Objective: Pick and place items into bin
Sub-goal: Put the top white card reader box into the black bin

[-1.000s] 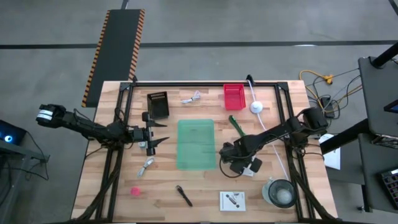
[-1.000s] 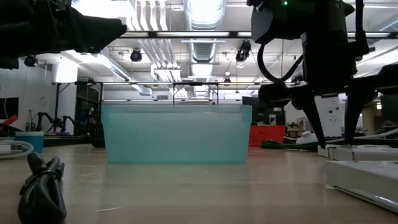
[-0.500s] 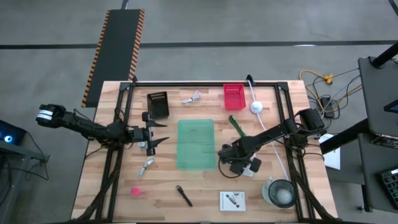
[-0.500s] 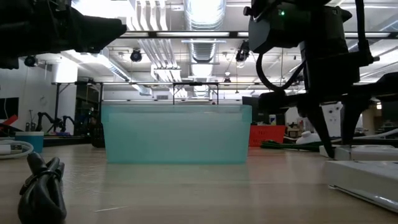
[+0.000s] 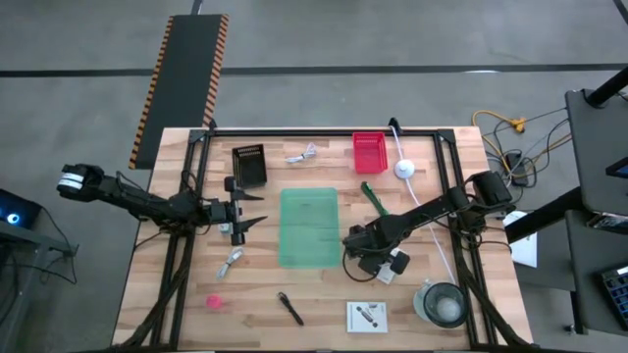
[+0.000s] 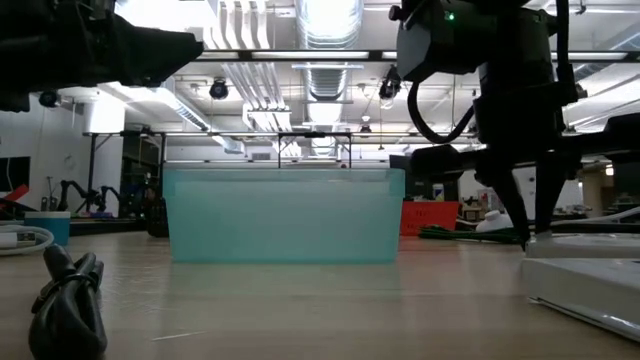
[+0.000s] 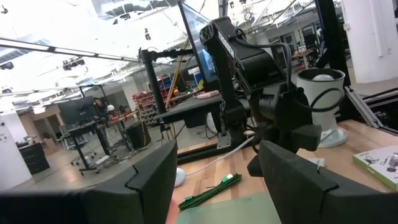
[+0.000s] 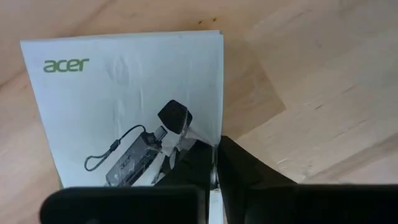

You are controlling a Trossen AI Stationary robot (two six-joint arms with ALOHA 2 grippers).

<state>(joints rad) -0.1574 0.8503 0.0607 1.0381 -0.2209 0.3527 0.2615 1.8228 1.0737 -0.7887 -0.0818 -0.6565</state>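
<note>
Pinching: my right end effector [image 5: 378,266] has its fingers pressed together on the edge of a white printed packet [image 8: 124,106] (the one with a green logo and a drawing of a cabled gadget).
Right end effector, place: low over the counter [image 5: 314,314], just off the bin's 3 o'clock side, near its lower corner in the high view.
Packet: lying flat on the wood with its edge between my fingertips [image 8: 233,162]; I cannot tell whether it has left the surface.
Bin: the translucent green bin [image 5: 309,227] sits mid-counter, with my two arms on either side of it.
Left end effector: my left end effector [image 5: 245,212] hangs at the bin's 9 o'clock, fingers spread, holding nothing.
Green cable: the bundled green cable [image 5: 373,197] lies at about 1 o'clock from the bin, close to my right arm.
Other items: a second packet [image 5: 366,316] at 5 o'clock near the counter's front edge, a tied black cable at 6 o'clock, a pink blob [image 5: 213,302] at 7 o'clock, a small silvery piece [image 5: 232,260] at 8 o'clock, another silvery piece [image 5: 300,154] at 12 o'clock.
Bystanders: a red basket [image 5: 369,152] and a black tray [image 5: 249,165] stand toward the far edge.
</note>
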